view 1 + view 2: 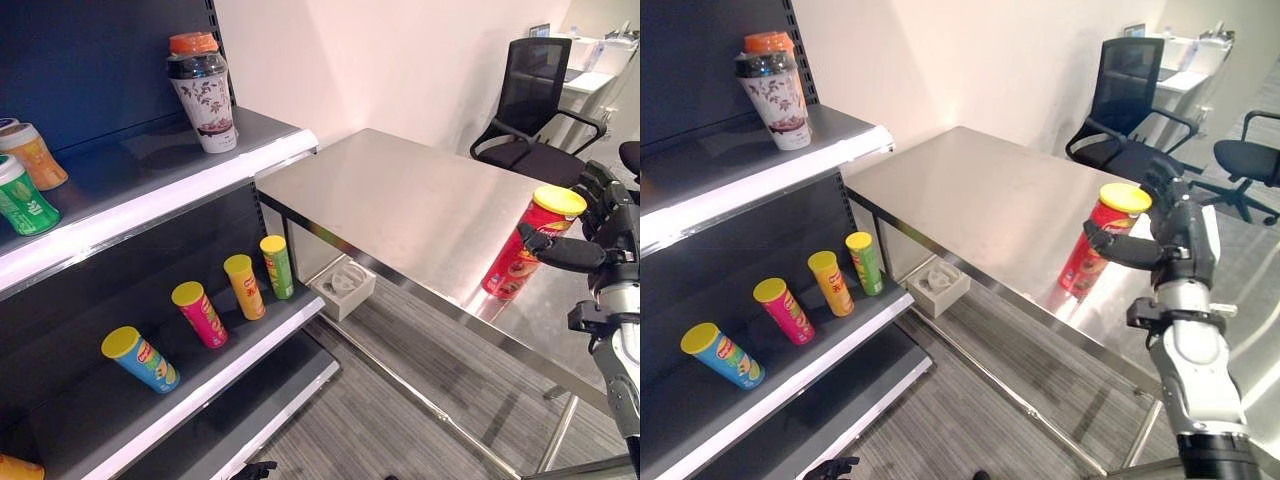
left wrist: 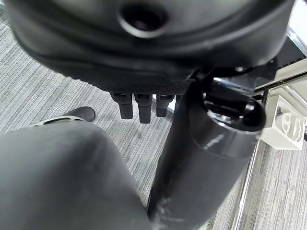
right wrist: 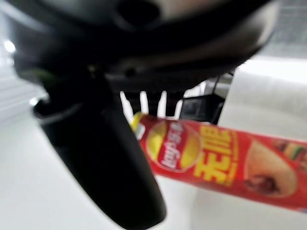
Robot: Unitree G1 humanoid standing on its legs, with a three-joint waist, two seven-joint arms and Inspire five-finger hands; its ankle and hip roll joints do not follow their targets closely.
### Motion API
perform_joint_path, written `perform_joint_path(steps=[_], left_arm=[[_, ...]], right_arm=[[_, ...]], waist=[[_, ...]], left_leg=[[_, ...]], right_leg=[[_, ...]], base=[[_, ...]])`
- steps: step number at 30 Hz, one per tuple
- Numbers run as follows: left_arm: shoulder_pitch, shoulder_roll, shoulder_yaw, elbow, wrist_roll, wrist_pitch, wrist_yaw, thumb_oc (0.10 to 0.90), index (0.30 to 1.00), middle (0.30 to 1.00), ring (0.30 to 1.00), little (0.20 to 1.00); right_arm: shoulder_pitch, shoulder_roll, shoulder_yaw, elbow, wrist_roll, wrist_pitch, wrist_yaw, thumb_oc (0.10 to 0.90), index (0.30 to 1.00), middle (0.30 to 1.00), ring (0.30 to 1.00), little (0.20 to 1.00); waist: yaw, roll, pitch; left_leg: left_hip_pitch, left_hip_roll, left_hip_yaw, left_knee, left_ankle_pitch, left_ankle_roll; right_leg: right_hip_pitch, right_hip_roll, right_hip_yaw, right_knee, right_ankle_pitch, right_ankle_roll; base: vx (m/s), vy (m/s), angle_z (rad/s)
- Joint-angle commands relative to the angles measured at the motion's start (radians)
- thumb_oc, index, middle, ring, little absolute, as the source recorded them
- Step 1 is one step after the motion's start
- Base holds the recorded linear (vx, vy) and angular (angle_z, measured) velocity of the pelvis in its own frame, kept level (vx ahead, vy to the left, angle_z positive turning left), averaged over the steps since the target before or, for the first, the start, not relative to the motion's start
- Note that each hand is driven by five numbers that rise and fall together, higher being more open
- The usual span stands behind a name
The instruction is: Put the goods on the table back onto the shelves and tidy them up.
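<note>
Steel table (image 1: pixel 400 200), right robot hand (image 1: pixel 1175 235) open around red can (image 1: pixel 520 255)

The shelves (image 1: pixel 150 190) stand left of the table (image 1: pixel 400 200), touching it.

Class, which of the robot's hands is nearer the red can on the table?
Right. The right hand is around the red can on the table; the left hand hangs low over the floor, away from it.
</note>
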State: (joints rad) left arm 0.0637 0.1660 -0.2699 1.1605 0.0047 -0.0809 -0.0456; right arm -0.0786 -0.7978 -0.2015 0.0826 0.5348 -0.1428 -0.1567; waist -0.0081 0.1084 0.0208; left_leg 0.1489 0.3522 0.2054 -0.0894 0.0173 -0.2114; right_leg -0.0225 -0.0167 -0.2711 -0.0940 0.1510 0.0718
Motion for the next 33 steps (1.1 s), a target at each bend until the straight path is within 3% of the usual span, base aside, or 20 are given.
perform_joint_path(steps=[1,26,27,28,33], left_arm=[[-0.014,0.061,-0.045,0.006,0.020,-0.002,0.011,0.800,0.900,0.900,0.900,0.900],[-0.003,0.071,-0.054,-0.003,0.005,0.003,0.016,0.800,0.900,0.900,0.900,0.900],[-0.003,0.071,-0.054,-0.003,0.005,0.003,0.016,0.800,0.900,0.900,0.900,0.900],[-0.002,0.072,-0.053,-0.004,0.003,0.004,0.016,0.800,0.900,0.900,0.900,0.900],[0.002,0.073,-0.051,-0.002,0.001,0.005,0.017,0.800,0.900,0.900,0.900,0.900]], right_arm=[[-0.143,0.009,-0.066,0.010,0.016,-0.077,-0.026,0.800,0.900,0.900,0.900,0.900],[-0.253,-0.019,0.030,0.154,0.041,-0.045,-0.025,0.800,0.900,0.900,0.900,0.900],[-0.254,-0.019,0.031,0.154,0.041,-0.045,-0.025,0.775,0.862,0.862,0.862,0.862],[-0.256,-0.018,0.035,0.161,0.044,-0.042,-0.025,0.400,0.300,0.300,0.300,0.300],[-0.260,-0.013,0.041,0.174,0.048,-0.040,-0.026,0.400,0.300,0.300,0.300,0.300]], waist=[[0.024,-0.081,-0.021],[0.049,-0.087,-0.018],[0.049,-0.087,-0.017],[0.050,-0.088,-0.017],[0.052,-0.089,-0.018]], left_leg=[[0.025,0.031,-0.025,0.002,0.141,-0.025],[0.021,0.032,-0.044,0.002,0.150,-0.030],[0.021,0.032,-0.045,0.002,0.150,-0.030],[0.021,0.034,-0.046,0.002,0.151,-0.031],[0.021,0.035,-0.048,0.002,0.151,-0.031]], right_leg=[[0.114,-0.015,0.004,0.029,-0.201,0.009],[0.125,-0.013,-0.010,0.035,-0.209,0.006],[0.125,-0.013,-0.010,0.035,-0.209,0.006],[0.126,-0.012,-0.012,0.035,-0.210,0.006],[0.125,-0.012,-0.013,0.038,-0.212,0.005]], base=[[0.00,0.000,0.00],[0.01,-0.003,0.02],[0.00,0.000,0.00],[0.01,-0.006,0.03],[0.00,0.000,0.00]])
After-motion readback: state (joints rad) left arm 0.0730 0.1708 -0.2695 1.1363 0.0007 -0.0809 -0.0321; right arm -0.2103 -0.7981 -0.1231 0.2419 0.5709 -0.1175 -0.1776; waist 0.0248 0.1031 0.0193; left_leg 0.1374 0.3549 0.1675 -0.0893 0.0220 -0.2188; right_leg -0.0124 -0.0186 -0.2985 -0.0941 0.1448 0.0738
